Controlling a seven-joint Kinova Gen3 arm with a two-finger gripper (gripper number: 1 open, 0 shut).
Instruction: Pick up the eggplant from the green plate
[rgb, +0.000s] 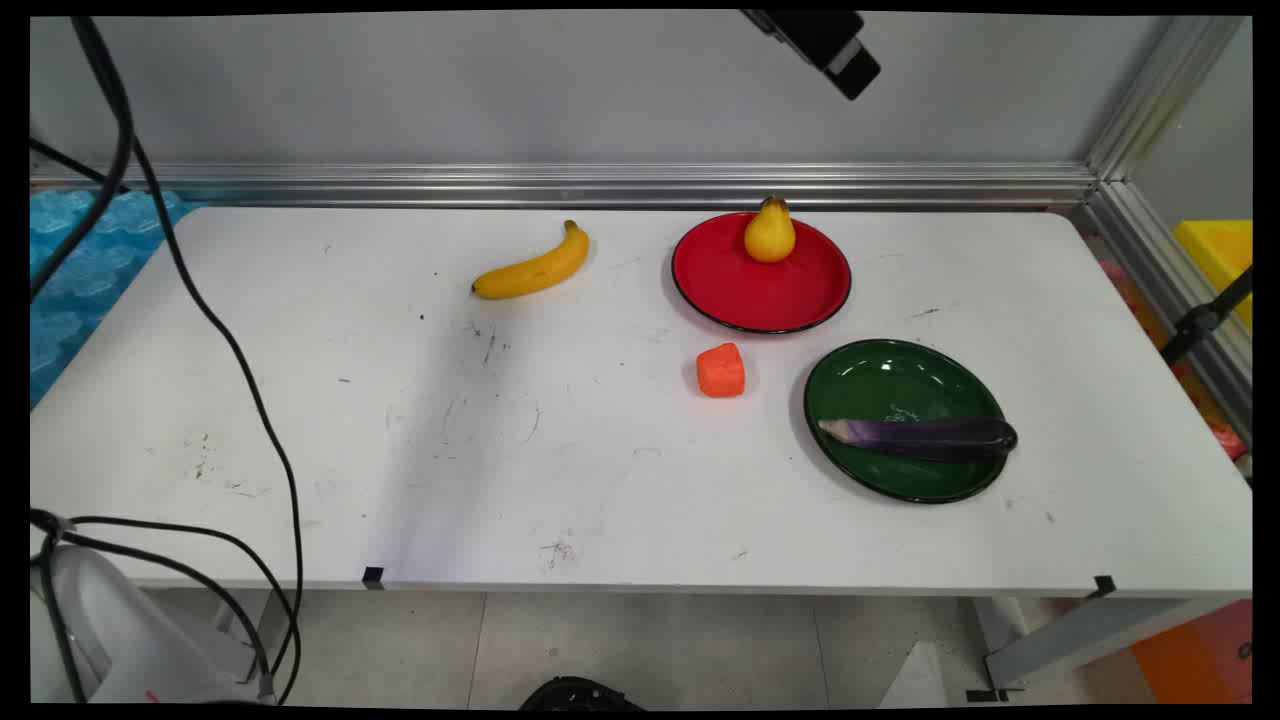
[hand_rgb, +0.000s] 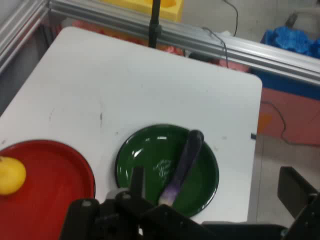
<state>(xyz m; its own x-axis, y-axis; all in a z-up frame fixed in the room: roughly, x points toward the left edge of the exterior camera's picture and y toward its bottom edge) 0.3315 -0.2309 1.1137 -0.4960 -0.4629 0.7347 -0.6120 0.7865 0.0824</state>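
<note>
Arm raised high; in the main view only the black gripper (rgb: 835, 50) shows at the top edge, above the surface's (rgb: 560, 450) far right part, well clear of everything on it. Hand view looks down on the right end of the surface. Jaws spread wide and released, one finger (hand_rgb: 136, 182) near picture centre, the other at the right edge; nothing held or touched. Below the hand: green plate (rgb: 880, 375) with a purple eggplant (rgb: 920, 433) lying in its near half, long axis across the surface, pale stem end pointing left, dark end at the right rim. Red plate (rgb: 760, 290) behind it, a yellow pear (rgb: 769, 232) upright at its far edge. Orange block (rgb: 720, 371) left of the green plate, apart from both. Banana (rgb: 535, 268) farther left
</note>
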